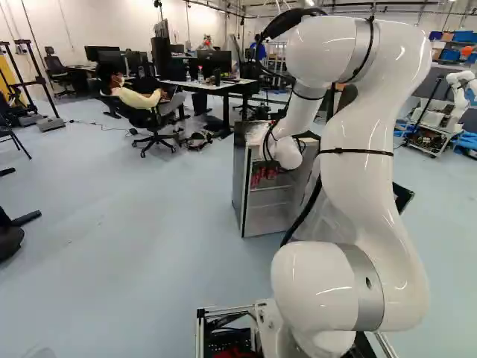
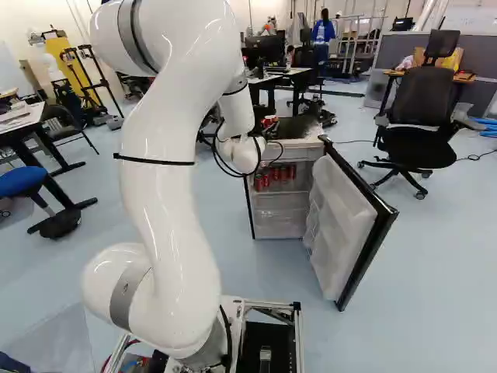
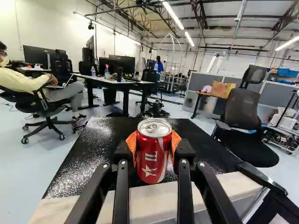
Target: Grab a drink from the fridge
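In the right base view my gripper [image 2: 269,126] is partly hidden by the wrist, over the fridge's top. The wrist view shows the gripper [image 3: 154,151] shut on an upright red can [image 3: 153,156], an orange pad [image 3: 132,147] on either side. The can is at the black fridge top [image 3: 100,151], close to its front edge; whether it touches the top I cannot tell. The fridge [image 2: 279,225] stands with its door [image 2: 359,229] swung out. More red cans [image 2: 278,177] stand on its upper shelf.
A black office chair [image 3: 240,116] stands beyond the fridge, with desks [image 3: 114,83] farther back. A seated person is across the room. Another robot [image 1: 460,89] stands at the right of the left base view.
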`<state>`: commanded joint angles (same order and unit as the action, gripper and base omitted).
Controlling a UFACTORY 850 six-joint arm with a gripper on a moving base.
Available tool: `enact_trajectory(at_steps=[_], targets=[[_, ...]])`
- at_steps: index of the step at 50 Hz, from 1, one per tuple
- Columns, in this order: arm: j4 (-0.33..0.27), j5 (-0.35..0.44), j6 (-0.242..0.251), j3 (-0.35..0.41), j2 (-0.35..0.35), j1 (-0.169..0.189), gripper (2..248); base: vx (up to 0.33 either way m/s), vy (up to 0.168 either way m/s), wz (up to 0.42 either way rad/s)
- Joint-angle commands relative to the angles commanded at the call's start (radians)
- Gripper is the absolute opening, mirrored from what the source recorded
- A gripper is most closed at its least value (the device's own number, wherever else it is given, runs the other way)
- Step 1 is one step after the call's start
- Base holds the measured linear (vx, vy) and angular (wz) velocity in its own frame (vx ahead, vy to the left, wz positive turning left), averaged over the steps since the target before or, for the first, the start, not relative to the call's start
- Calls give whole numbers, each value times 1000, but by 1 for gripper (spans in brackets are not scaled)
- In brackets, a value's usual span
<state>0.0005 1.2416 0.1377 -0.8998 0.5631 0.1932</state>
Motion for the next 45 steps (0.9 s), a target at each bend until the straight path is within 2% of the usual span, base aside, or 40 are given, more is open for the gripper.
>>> enact_trajectory(at_steps=[18,44,45], targets=[[11,-47,0,-27,20,-2,94,0,0,0],[11,-47,0,-30,22,-2,94,0,0,0],[11,-47,0,-30,22,-2,110,0,0,0]])
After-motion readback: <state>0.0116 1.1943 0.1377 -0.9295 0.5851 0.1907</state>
